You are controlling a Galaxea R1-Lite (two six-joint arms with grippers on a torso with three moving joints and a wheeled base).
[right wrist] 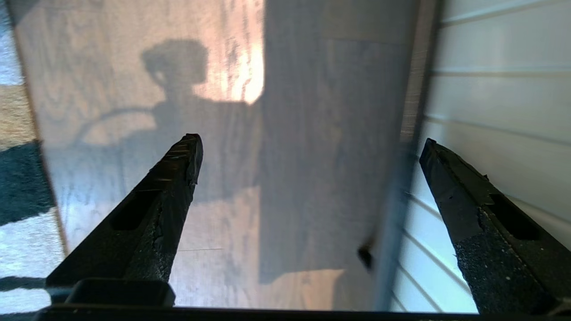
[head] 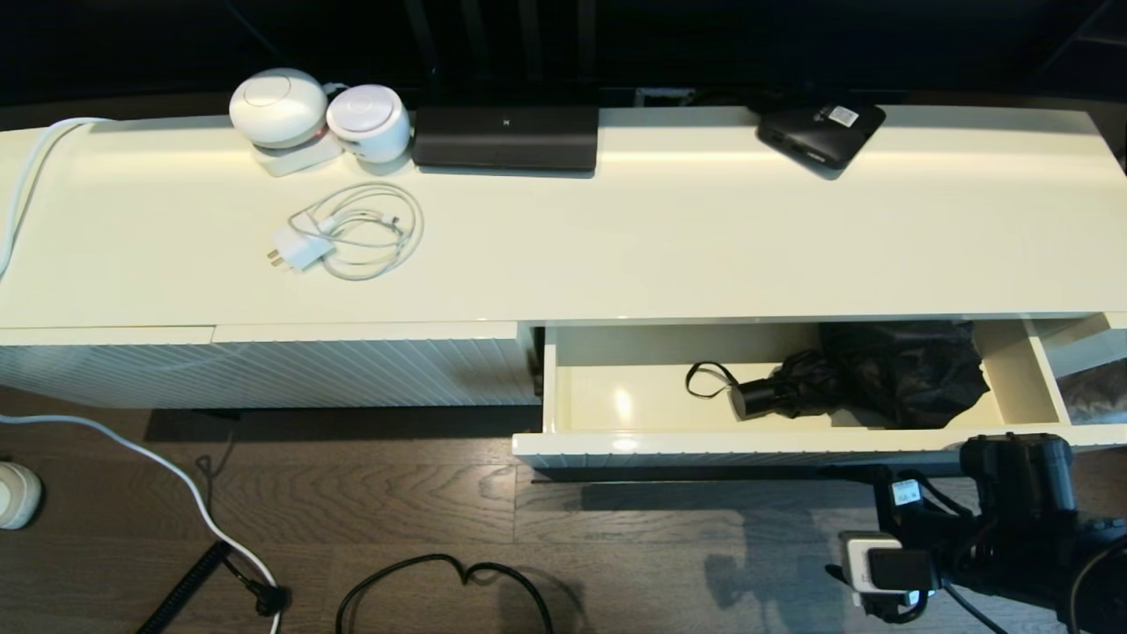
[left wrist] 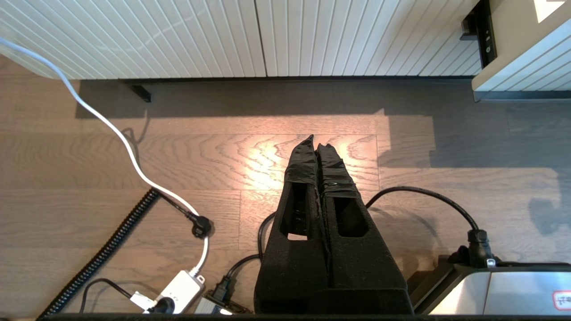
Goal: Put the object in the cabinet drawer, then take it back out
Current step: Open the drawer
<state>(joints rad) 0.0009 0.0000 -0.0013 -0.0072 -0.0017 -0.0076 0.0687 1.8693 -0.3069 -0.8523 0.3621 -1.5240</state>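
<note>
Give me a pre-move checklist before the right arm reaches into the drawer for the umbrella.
1. Cabinet drawer pulled open: ok.
2. Umbrella lying inside the drawer, handle toward the drawer's empty half: ok.
3. Right claw open and holding nothing: ok.
4. Right claw above the drawer: not ok; it hangs over the floor in front of the ribbed drawer front.
5. Wrist loop lying free on the drawer floor: ok.
6. Left claw shut, parked low over the floor, away from the drawer: ok.
</note>
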